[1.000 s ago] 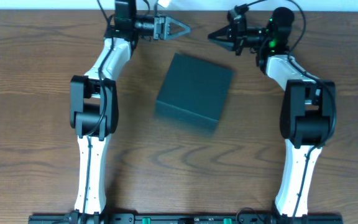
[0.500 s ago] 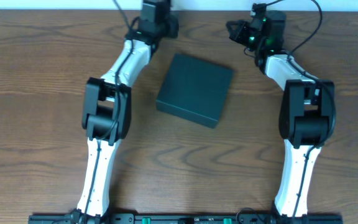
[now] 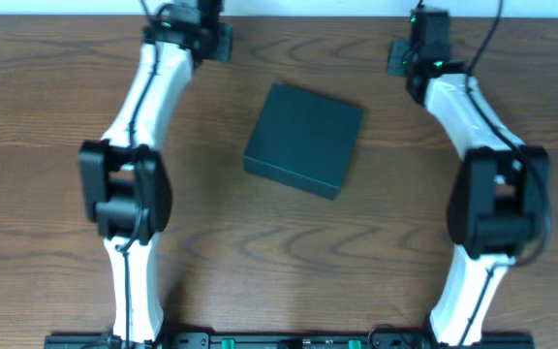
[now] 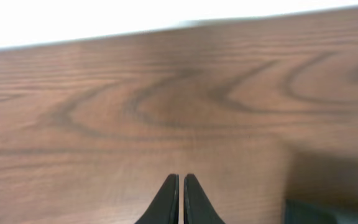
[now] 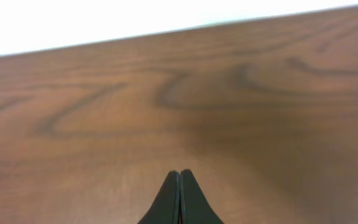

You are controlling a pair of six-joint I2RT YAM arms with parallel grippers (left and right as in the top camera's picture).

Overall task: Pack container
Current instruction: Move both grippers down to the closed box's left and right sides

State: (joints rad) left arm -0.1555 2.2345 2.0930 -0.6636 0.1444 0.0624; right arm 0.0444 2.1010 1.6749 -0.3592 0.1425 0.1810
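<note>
The container (image 3: 303,138), a dark teal-green box with its lid flat and closed, lies on the wooden table (image 3: 46,145) between the two arms. A dark corner at the lower right of the left wrist view (image 4: 306,213) may be the container. My left gripper (image 3: 217,41) is at the table's far edge, up and left of the box. Its fingers (image 4: 180,178) are shut with nothing between them. My right gripper (image 3: 398,58) is up and right of the box. Its fingers (image 5: 179,173) are shut and hold nothing. No snack packets are in view.
The table's far edge (image 4: 166,31) runs across the top of both wrist views, with white beyond it. The left arm's elbow (image 3: 124,184) and the right arm's elbow (image 3: 497,194) stand to either side of the box.
Both grippers pulled back from above the box's far side, where they faced each other open, and are now shut. Both elbows swung outward. The box stayed put.
</note>
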